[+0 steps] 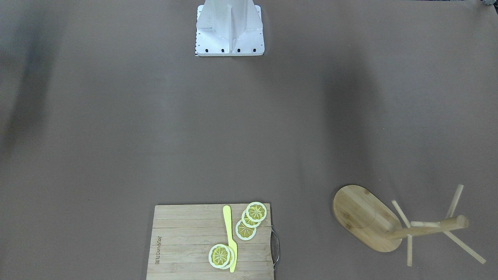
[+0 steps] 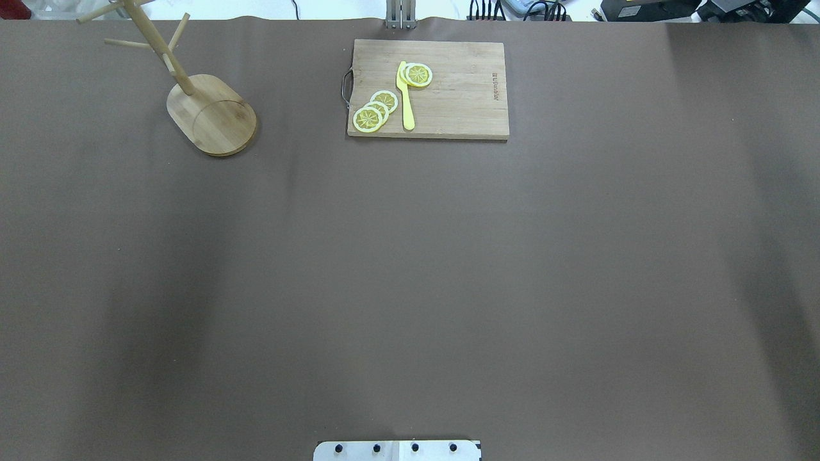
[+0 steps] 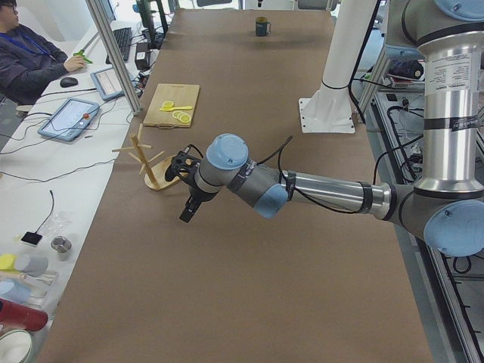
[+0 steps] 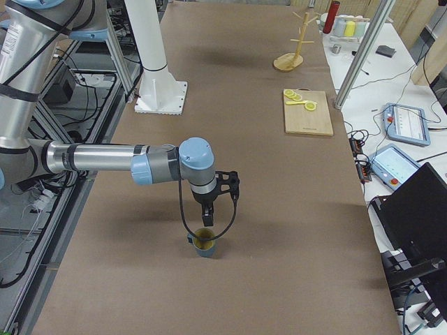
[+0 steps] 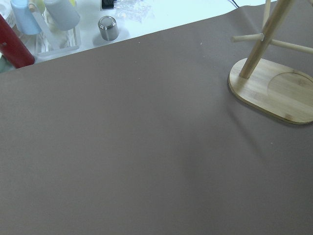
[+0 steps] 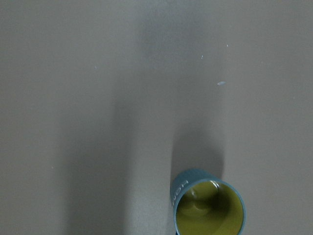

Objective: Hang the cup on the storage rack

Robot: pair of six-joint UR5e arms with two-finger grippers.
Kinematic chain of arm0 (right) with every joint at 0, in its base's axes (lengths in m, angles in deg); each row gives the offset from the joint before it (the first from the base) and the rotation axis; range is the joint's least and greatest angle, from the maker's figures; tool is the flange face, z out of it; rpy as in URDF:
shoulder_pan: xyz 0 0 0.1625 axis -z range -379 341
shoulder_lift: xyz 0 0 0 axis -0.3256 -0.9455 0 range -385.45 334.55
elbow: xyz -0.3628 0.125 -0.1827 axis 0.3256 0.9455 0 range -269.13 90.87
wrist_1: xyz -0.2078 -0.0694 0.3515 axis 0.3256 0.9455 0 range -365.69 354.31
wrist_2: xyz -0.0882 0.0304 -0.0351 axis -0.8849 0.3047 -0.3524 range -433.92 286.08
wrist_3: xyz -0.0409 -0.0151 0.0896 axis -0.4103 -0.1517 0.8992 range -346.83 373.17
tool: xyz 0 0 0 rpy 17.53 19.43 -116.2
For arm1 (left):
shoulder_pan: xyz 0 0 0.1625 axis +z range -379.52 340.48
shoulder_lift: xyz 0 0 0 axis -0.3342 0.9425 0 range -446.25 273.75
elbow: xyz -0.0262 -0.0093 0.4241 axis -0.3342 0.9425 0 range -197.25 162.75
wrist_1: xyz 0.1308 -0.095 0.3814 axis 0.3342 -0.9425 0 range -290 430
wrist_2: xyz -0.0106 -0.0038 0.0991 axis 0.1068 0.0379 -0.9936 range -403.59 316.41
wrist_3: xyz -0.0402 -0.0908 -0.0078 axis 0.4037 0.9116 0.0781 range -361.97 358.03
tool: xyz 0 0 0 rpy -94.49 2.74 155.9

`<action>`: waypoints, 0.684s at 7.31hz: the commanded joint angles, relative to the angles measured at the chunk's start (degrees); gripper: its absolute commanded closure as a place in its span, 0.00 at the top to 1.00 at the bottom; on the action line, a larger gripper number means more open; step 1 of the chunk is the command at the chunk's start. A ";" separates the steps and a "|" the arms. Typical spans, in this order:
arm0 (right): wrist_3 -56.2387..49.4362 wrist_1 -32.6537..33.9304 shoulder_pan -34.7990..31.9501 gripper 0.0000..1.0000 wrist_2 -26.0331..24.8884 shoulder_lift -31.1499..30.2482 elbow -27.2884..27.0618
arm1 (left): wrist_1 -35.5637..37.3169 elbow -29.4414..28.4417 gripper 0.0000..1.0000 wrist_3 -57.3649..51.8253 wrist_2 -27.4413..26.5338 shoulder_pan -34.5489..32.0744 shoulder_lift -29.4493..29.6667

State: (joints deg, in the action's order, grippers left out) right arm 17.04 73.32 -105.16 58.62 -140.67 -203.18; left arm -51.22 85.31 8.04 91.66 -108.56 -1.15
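Cup upright on counter, just below right end effector; apart or together, cannot tell. Storage rack well apart, far left. Risk: off-centre descent clips rim, tips cup.

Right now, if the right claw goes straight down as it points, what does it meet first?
Most likely the cup, standing upright directly under the right claw. Depth is unclear from the side view, so it may strike the rim.
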 commanded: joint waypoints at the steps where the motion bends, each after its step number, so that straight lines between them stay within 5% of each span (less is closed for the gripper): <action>1: 0.08 -10.13 -0.07 0.96 1.06 -2.82 6.76 | -1.29 -0.07 0.98 0.01 0.01 0.01 -0.01; 3: 0.61 -21.93 -0.68 0.94 1.06 -1.68 16.98 | -1.30 -0.07 0.98 0.01 0.01 0.09 -0.10; 5: 1.93 -22.67 -0.77 0.63 1.06 -1.76 17.71 | -1.30 -0.16 0.98 0.01 0.01 0.09 -0.10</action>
State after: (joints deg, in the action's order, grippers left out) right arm 18.45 51.79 -105.86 59.63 -142.49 -186.64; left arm -52.51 85.18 8.05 91.67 -108.47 -1.29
